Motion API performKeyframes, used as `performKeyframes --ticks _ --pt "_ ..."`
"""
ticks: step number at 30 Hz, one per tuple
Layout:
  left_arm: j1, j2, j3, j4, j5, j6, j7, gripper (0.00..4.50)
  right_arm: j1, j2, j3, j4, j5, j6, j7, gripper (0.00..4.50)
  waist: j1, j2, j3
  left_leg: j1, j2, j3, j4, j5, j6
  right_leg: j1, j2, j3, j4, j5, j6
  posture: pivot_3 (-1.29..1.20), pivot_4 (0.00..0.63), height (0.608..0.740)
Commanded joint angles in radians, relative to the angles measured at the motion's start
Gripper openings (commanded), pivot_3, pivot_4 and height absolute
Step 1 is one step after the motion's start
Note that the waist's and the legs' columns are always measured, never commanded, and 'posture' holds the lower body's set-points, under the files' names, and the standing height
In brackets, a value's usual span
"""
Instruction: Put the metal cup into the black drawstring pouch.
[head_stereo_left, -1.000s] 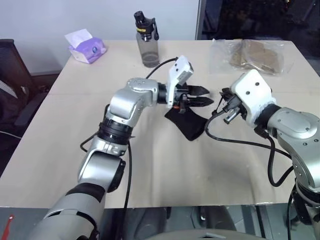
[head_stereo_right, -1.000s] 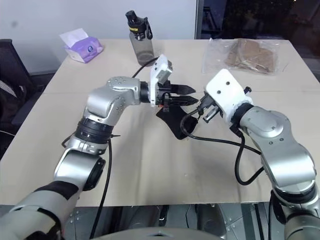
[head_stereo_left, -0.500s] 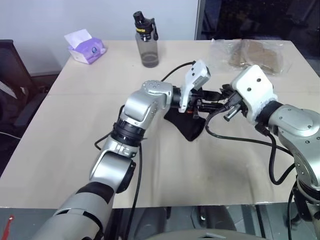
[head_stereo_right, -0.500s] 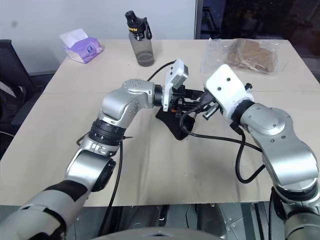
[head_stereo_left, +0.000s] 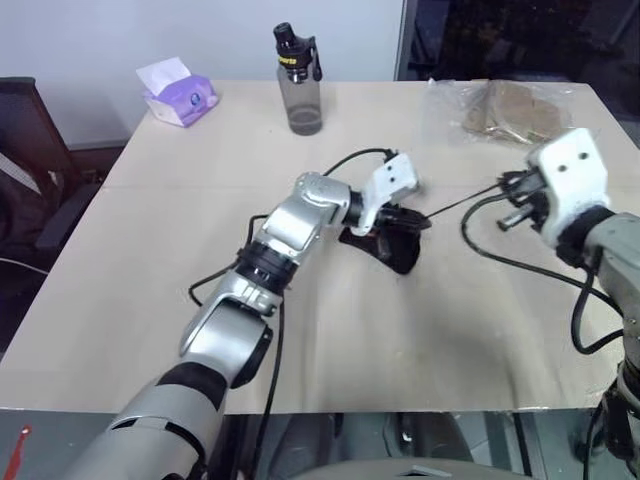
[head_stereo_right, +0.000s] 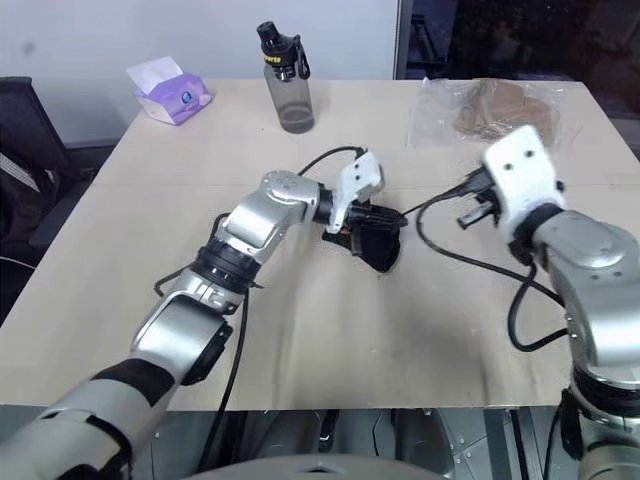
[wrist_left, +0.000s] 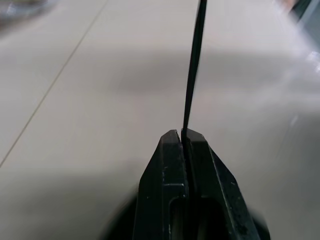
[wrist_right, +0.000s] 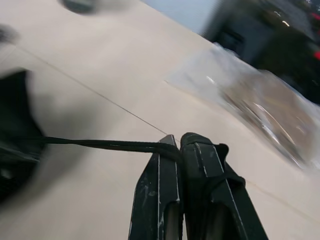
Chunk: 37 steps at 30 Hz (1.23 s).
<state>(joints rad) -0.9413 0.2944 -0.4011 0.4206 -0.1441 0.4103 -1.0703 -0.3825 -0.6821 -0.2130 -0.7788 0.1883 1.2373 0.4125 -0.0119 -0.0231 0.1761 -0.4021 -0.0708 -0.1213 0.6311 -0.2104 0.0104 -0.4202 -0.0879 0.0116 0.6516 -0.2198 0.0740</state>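
Left eye view — black drawstring pouch bunched, cord taut

Right hand clamped on taut cord, beige table

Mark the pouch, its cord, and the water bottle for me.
black drawstring pouch (head_stereo_left: 398, 250): left eye view, on the bunched fabric body.
cord (wrist_right: 100, 144): right wrist view, middle of the taut stretch.
water bottle (head_stereo_left: 303, 98): left eye view, on the grey body.

We've got a smoky-grey water bottle with a black cap standing upright at the table's far edge, a purple tissue pack off to its left, and a crinkly clear plastic bag holding something brown on the right.
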Motion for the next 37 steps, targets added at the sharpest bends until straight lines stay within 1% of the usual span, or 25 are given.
performKeyframes --ticks 1,3,5,7,9,10,12,13,15,16,19,20,21,22,25,30,32,34,37 --pt "0.029 0.061 -0.005 0.02 0.074 -0.011 0.018 0.02 0.047 0.018 -0.115 0.0 -0.031 -0.081 -0.04 0.0 -0.002 0.0 0.0 0.0 0.0 0.0 0.0 0.0 0.0 0.0 0.0 0.0 0.0 0.0 0.0 0.0 0.15 0.74" --pt "0.04 0.069 0.001 0.017 0.082 -0.017 0.026 0.02 0.095 0.009 -0.083 0.012 -0.043 -0.129 -0.042 0.0 -0.003 0.001 0.0 0.001 0.0 0.001 0.0 0.0 0.0 0.0 0.0 0.002 0.001 0.0 0.0 0.0 0.15 0.74" --pt "0.056 0.081 -0.003 0.008 0.092 -0.026 0.026 0.02 0.107 0.052 -0.09 0.02 -0.018 -0.138 -0.047 0.0 -0.007 0.001 0.0 0.003 0.001 0.002 0.0 0.0 0.0 0.002 0.0 0.002 0.001 0.0 0.001 0.0 0.15 0.74" --pt "0.082 0.076 0.019 -0.002 0.095 -0.051 0.069 0.02 0.145 0.06 -0.06 0.028 -0.015 -0.178 -0.038 0.0 -0.007 0.001 -0.001 0.004 0.002 0.002 0.001 0.0 0.0 0.003 0.001 0.002 0.001 -0.001 0.001 0.0 0.15 0.74" --pt "0.112 0.043 0.081 -0.016 0.049 -0.091 0.109 0.02 0.168 0.096 -0.05 0.023 0.016 -0.21 -0.02 0.0 -0.007 0.001 -0.001 0.006 0.003 0.002 0.001 0.0 0.0 0.005 0.001 0.001 0.001 -0.001 0.002 0.0 0.15 0.74" --pt "0.115 0.041 0.093 -0.023 0.029 -0.096 0.091 0.02 0.178 0.107 -0.051 0.014 0.041 -0.203 -0.004 0.0 -0.008 0.001 -0.001 0.006 0.003 0.002 0.001 0.0 0.0 0.005 0.001 0.001 0.0 -0.001 0.002 0.0 0.15 0.74" --pt "0.111 0.029 0.159 -0.047 -0.052 -0.016 0.073 0.02 0.205 0.129 -0.051 0.003 0.07 -0.237 0.016 0.0 -0.007 0.001 -0.001 0.006 0.003 0.001 0.001 0.0 0.0 0.005 0.001 0.001 0.001 -0.001 0.001 0.0 0.15 0.74" --pt "0.117 0.034 0.178 -0.069 -0.07 -0.011 0.068 0.53 0.226 0.13 -0.047 -0.005 0.081 -0.247 0.028 0.66 -0.007 0.001 -0.001 0.006 0.003 0.001 0.001 0.0 0.0 0.005 0.001 0.0 0.001 0.0 0.001 0.0 0.15 0.74" --pt "0.139 0.041 0.241 -0.136 -0.116 0.019 0.093 0.92 0.274 0.148 -0.055 -0.029 0.1 -0.273 0.034 1.09 -0.006 0.001 -0.001 0.005 0.003 0.001 0.002 0.0 0.0 0.005 0.002 0.0 0.001 0.0 0.001 0.0 0.15 0.74" --pt "0.15 0.047 0.263 -0.164 -0.131 0.036 0.1 1.61 0.292 0.157 -0.063 -0.036 0.108 -0.285 0.033 1.77 -0.006 0.001 -0.001 0.005 0.003 0.001 0.002 0.0 0.0 0.005 0.002 0.0 0.0 0.0 0.001 0.0 0.15 0.74" --pt "0.222 0.075 0.345 -0.287 -0.156 0.071 0.173 2.8 0.396 0.162 -0.08 -0.088 0.128 -0.346 0.054 2.99 -0.003 0.001 -0.001 0.004 0.003 0.0 0.002 -0.001 0.001 0.005 0.001 -0.001 -0.001 0.0 0.0 0.0 0.15 0.74" --pt "0.26 0.083 0.385 -0.344 -0.174 0.084 0.203 2.88 0.442 0.164 -0.086 -0.108 0.135 -0.373 0.069 3.57 -0.002 0.001 -0.001 0.004 0.003 0.0 0.002 -0.001 0.001 0.005 0.001 -0.001 -0.001 0.0 0.0 0.0 0.15 0.74" --pt "0.301 0.093 0.425 -0.4 -0.198 0.091 0.222 2.88 0.482 0.169 -0.096 -0.123 0.144 -0.397 0.078 3.9 -0.002 0.001 -0.001 0.004 0.003 0.0 0.001 -0.001 0.001 0.005 0.001 0.0 -0.002 0.0 0.0 0.0 0.15 0.74" --pt "0.331 0.099 0.449 -0.441 -0.217 0.1 0.233 2.88 0.512 0.172 -0.103 -0.131 0.151 -0.418 0.083 3.9 -0.003 0.001 -0.001 0.004 0.003 0.0 0.001 -0.001 0.001 0.005 0.001 0.0 -0.003 0.0 0.0 0.0 0.15 0.74" --pt "0.508 0.183 0.515 -0.62 -0.285 0.184 0.217 2.88 0.607 0.175 -0.161 -0.136 0.184 -0.474 0.119 3.9 -0.006 0.002 -0.001 0.004 0.004 0.001 0.001 -0.001 0.001 0.005 0.002 0.001 -0.004 0.0 0.0 0.0 0.15 0.74" --pt "0.774 0.285 0.652 -0.812 -0.374 0.251 0.226 2.88 0.687 0.149 -0.239 -0.118 0.245 -0.528 0.186 3.9 0.0 0.002 -0.001 0.005 0.005 0.001 0.001 -0.002 0.001 0.007 0.001 0.001 -0.006 -0.001 0.0 0.0 0.15 0.74" --pt "0.84 0.31 0.686 -0.853 -0.396 0.261 0.233 2.88 0.704 0.134 -0.255 -0.1 0.259 -0.546 0.206 3.9 0.006 0.002 -0.001 0.005 0.005 0.001 0.001 -0.002 0.001 0.007 0.001 0.0 -0.007 -0.003 -0.003 0.0 0.15 0.74" --pt "0.895 0.329 0.707 -0.884 -0.413 0.262 0.232 2.88 0.71 0.119 -0.261 -0.068 0.271 -0.569 0.231 3.9 0.012 0.002 -0.001 0.005 0.005 0.001 0.001 -0.002 0.002 0.008 0.0 -0.001 -0.007 -0.003 -0.004 0.0 0.15 0.74" --pt "0.938 0.331 0.713 -0.92 -0.421 0.254 0.259 2.88 0.702 0.108 -0.249 0.008 0.265 -0.626 0.257 3.9 0.019 0.002 -0.001 0.005 0.005 0.003 0.001 -0.001 0.002 0.008 0.0 -0.001 -0.007 -0.003 -0.004 0.0 0.15 0.74"
